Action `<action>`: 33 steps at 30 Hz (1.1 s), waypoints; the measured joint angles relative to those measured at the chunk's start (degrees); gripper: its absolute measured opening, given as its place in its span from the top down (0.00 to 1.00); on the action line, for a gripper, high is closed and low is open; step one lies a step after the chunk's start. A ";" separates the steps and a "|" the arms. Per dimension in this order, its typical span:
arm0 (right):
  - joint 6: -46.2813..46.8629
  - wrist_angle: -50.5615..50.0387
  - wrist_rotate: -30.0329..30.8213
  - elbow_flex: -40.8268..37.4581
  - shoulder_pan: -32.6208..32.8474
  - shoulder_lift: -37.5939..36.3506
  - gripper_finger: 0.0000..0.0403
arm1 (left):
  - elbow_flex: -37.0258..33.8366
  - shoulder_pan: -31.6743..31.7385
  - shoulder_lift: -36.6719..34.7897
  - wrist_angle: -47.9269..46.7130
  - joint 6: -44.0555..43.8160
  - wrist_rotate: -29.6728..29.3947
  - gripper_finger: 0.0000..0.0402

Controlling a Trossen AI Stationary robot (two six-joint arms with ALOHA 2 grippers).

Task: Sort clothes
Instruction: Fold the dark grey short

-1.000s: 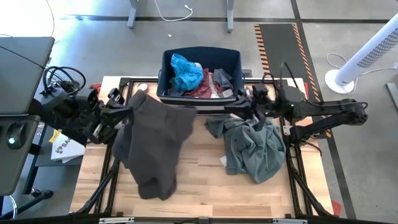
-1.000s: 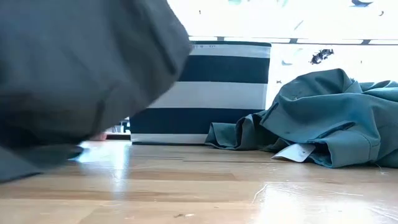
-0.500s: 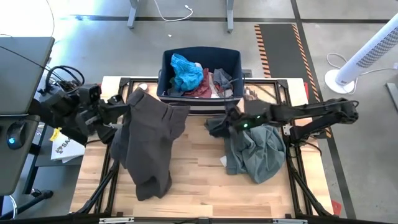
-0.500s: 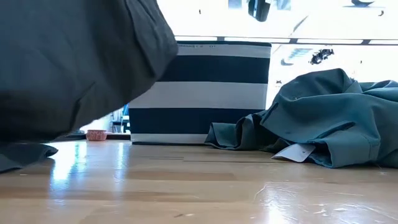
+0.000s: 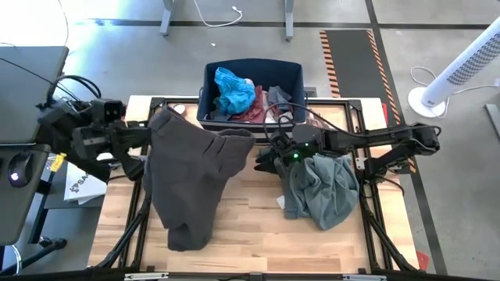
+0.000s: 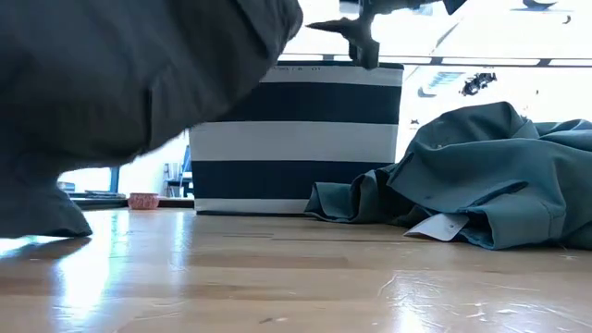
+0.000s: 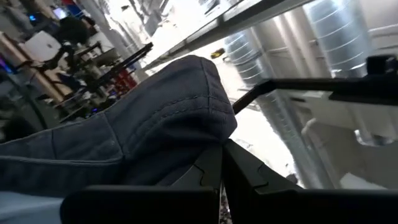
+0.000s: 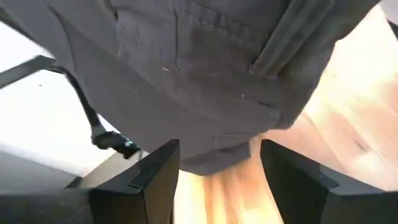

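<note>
Stretching across the scene, the wooden surface [image 5: 250, 234] carries everything, with the navy bin with white stripes [image 5: 209, 94] standing at its far edge as the landmark. Dark grey-brown trousers [image 5: 191, 179] hang in front of the bin and toward its left, lifted at the waistband and draping down to just above the surface; in the low view they fill the upper left [image 6: 120, 83]. A grey-green shirt [image 5: 320, 191] lies crumpled in front of the bin toward its right, a white tag [image 6: 442, 227] showing at its hem. Inside the bin sit a bright blue piece [image 5: 234, 90], a maroon piece [image 5: 254, 113] and a grey one. The left gripper [image 5: 148, 133], left of the bin, has its jaws pressed together, pinching the trousers' waistband [image 7: 174, 124]. The right gripper [image 5: 262, 160], just in front of the bin between trousers and shirt, has its jaws spread, with the trousers close ahead [image 8: 205, 81].
</note>
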 joint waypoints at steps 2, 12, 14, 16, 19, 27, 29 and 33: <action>-1.52 2.26 0.47 0.00 0.11 0.02 0.45 | 2.49 -0.20 1.31 0.02 0.27 0.22 1.00; -8.15 16.46 7.70 0.00 -0.34 -0.24 0.45 | 14.92 -1.22 7.45 -7.10 3.27 0.35 1.00; -11.59 18.00 8.13 0.00 -0.25 -0.24 0.45 | 16.76 -1.22 8.57 -7.24 4.44 0.41 1.00; -14.00 18.13 9.15 0.00 -0.21 -0.24 0.45 | 18.55 -1.22 9.63 -8.01 5.46 0.85 1.00; -15.12 20.87 9.53 0.00 -0.22 -0.20 0.45 | 21.15 -1.22 10.98 -9.42 6.59 1.52 1.00; -9.48 24.80 6.87 0.00 -0.22 -0.24 0.45 | 27.15 -1.22 13.41 -12.13 10.24 3.61 1.00; -9.09 24.45 5.58 0.00 -0.28 -0.21 0.45 | 28.31 -1.21 13.80 -13.96 10.31 3.65 1.00; -7.91 24.18 3.90 0.00 -1.19 -0.22 0.44 | 30.15 -1.20 14.16 -15.20 11.10 3.80 1.00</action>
